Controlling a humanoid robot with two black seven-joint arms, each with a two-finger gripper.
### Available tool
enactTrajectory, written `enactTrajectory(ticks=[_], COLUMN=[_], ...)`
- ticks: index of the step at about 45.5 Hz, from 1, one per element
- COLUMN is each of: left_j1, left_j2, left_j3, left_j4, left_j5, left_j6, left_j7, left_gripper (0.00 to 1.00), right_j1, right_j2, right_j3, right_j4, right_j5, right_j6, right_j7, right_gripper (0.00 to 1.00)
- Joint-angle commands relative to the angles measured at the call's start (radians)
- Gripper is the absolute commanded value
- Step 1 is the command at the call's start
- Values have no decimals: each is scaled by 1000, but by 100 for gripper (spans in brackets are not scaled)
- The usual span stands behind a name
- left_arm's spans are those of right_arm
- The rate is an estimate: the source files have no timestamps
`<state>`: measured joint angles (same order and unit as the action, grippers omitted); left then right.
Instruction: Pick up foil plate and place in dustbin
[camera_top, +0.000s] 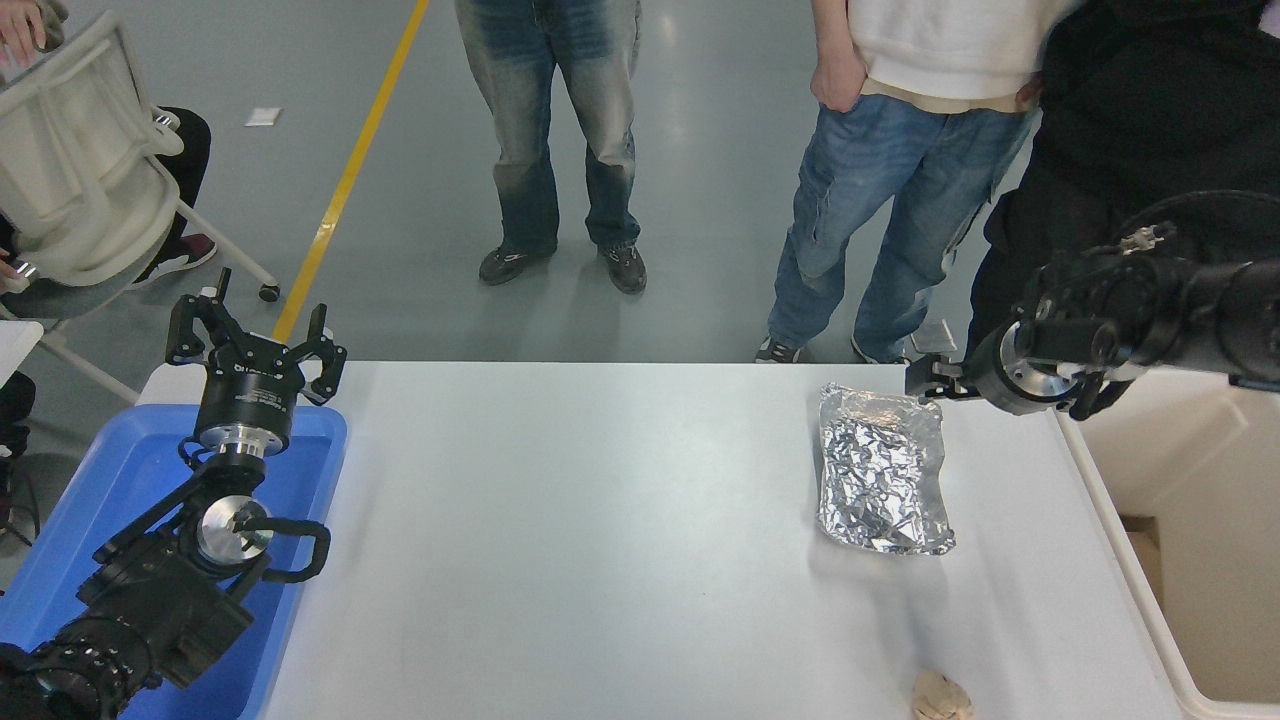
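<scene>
The right gripper (925, 383) hangs empty near the table's far edge; its fingers are too edge-on to tell how wide they stand. The foil plate (882, 470) lies flat just below and nearer the robot, untouched. The dustbin (1215, 520) waits behind the gripper's wrist. Grasp, lift and drop all remain. The left gripper (255, 340) is parked, fingers spread.

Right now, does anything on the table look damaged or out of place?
The foil plate is crumpled, its surface wrinkled and its rim bent out of shape. A small tan lump lies alone at the table's near edge. Nothing is spilled.
</scene>
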<state>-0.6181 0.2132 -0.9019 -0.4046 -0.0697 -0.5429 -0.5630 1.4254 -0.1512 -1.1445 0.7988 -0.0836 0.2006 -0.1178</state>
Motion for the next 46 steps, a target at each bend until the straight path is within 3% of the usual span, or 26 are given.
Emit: enactTrajectory(ticks=[1, 13, 23, 35, 37, 43, 46], left_j1=[0, 0, 0, 0, 0, 0, 0], left_j2=[0, 0, -2, 0, 0, -2, -2], left_j3=[0, 0, 0, 0, 0, 0, 0], left_j4=[1, 0, 1, 1, 1, 1, 1], left_j5=[-1, -1, -1, -1, -1, -1, -1], left_j6=[0, 0, 0, 0, 0, 0, 0], left_j7=[0, 0, 0, 0, 0, 0, 0], left_gripper=[99, 99, 99, 99, 99, 99, 99], right_j1=[-160, -275, -319, -358, -358, -353, -347], right_j2=[61, 96, 96, 93, 91, 87, 82], right_j3=[15, 40, 45, 49, 52, 58, 60], right_j4=[-124, -245, -260, -294, -293, -280, -276], right_j5=[2, 1, -1, 18, 22, 61, 80], right_j6=[-98, -112, -153, -168, -168, -161, -159], right_j7=[0, 0, 0, -2, -2, -2, -2], right_gripper=[100, 99, 87, 86, 77, 25, 8])
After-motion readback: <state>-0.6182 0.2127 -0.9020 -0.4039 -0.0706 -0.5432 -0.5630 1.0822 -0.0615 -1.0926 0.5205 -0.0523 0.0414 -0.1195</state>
